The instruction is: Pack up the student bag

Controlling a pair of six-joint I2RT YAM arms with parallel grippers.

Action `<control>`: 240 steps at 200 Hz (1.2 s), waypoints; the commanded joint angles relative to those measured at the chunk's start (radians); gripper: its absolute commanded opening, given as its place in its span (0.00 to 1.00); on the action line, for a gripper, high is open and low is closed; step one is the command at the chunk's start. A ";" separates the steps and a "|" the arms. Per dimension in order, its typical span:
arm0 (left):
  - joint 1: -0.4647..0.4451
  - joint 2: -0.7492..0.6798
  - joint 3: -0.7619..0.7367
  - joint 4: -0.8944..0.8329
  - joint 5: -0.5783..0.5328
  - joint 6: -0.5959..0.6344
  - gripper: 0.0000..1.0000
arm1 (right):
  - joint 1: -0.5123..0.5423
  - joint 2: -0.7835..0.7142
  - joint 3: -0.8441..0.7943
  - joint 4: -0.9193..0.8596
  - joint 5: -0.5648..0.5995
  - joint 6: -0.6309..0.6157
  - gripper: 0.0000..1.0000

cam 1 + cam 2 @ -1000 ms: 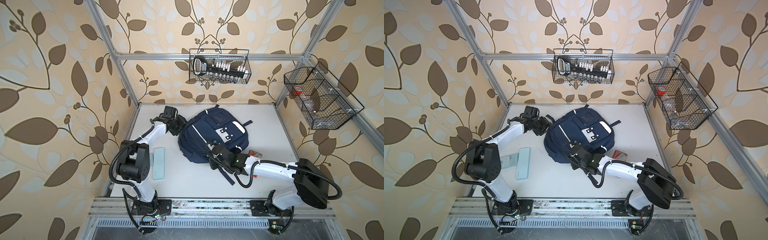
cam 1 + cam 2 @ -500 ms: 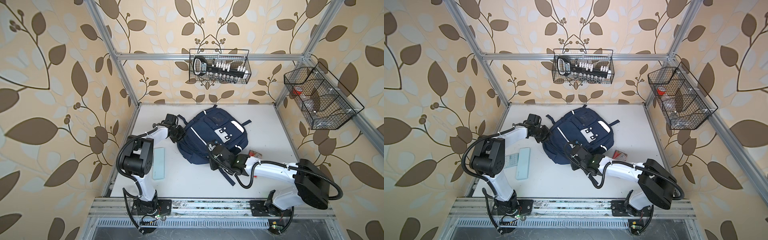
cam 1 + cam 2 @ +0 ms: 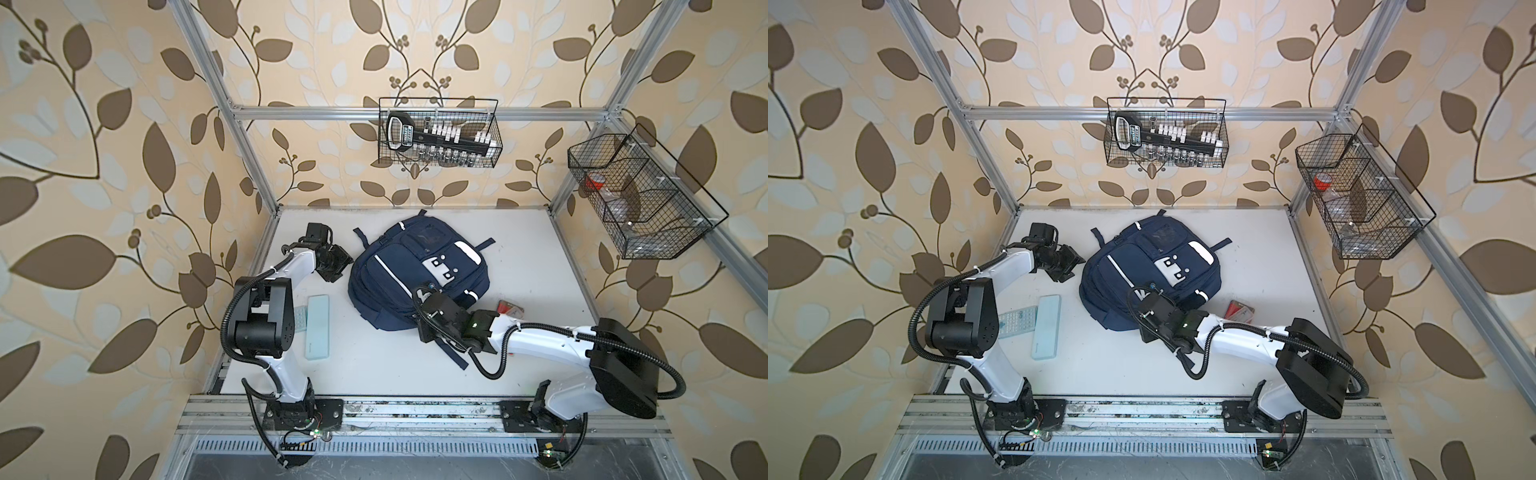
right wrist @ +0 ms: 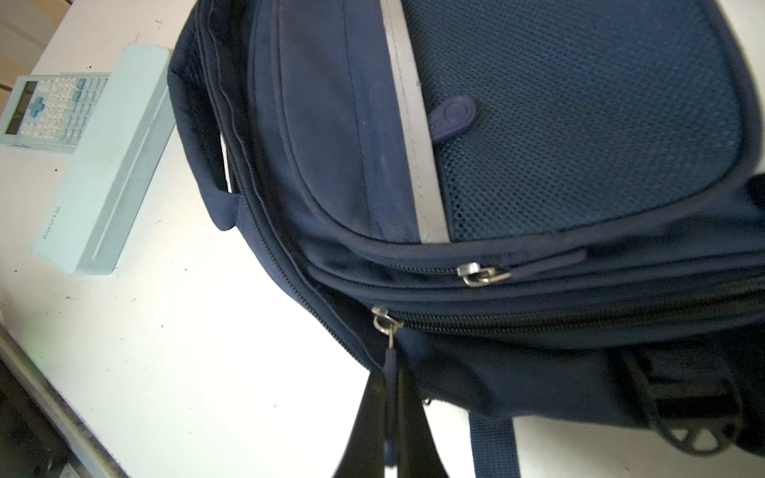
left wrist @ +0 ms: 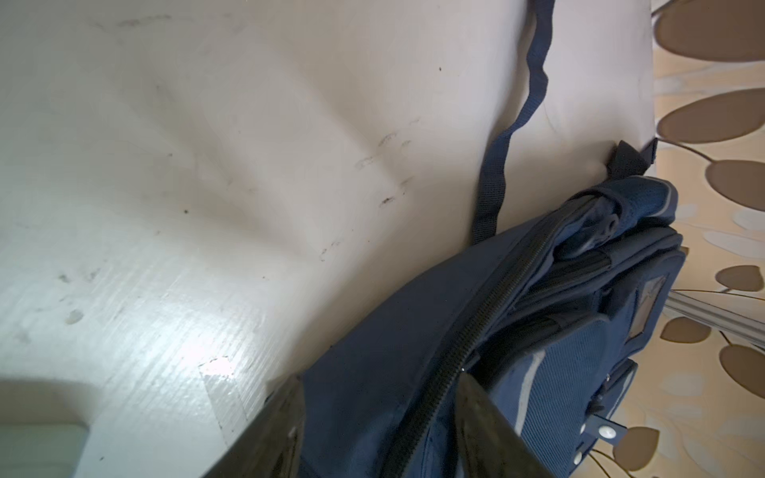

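Navy student bag [image 3: 415,274] lies front-up in the middle of the white counter [image 3: 374,365]. Right fingers [image 4: 368,430] are clamped on its zipper pull [image 4: 390,362] at the near edge. Left fingers [image 5: 277,434] stand apart astride its zippered side; whether they pinch it, I cannot tell.

student bag [image 3: 415,270], navy fabric, white reflective stripes, white patch with dark holes, lying flat front-up mid white table [image 3: 374,374], top handle toward back wall, visible zips closed, loose straps trailing on both sides
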 commanded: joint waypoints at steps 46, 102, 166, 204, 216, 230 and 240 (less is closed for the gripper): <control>-0.043 0.074 -0.093 0.321 0.261 -0.095 0.29 | 0.005 -0.009 0.027 -0.037 0.017 0.020 0.00; -0.052 -0.117 -0.349 0.560 0.247 -0.284 0.00 | 0.062 -0.038 0.002 -0.014 -0.005 0.125 0.00; -0.274 -0.456 -0.588 0.626 -0.002 -0.364 0.00 | 0.134 0.090 0.193 0.097 -0.042 0.224 0.00; -0.392 -0.638 -0.760 0.717 -0.130 -0.437 0.00 | 0.064 0.177 0.338 0.109 -0.065 0.321 0.00; -0.425 -0.690 -0.784 0.708 -0.171 -0.439 0.00 | 0.047 0.218 0.383 0.118 -0.084 0.325 0.00; -0.415 -0.790 -0.794 0.626 -0.238 -0.406 0.00 | 0.032 0.275 0.440 0.079 -0.082 0.364 0.00; -0.416 -0.816 -0.771 0.593 -0.229 -0.348 0.00 | -0.004 0.327 0.499 0.024 -0.133 0.376 0.00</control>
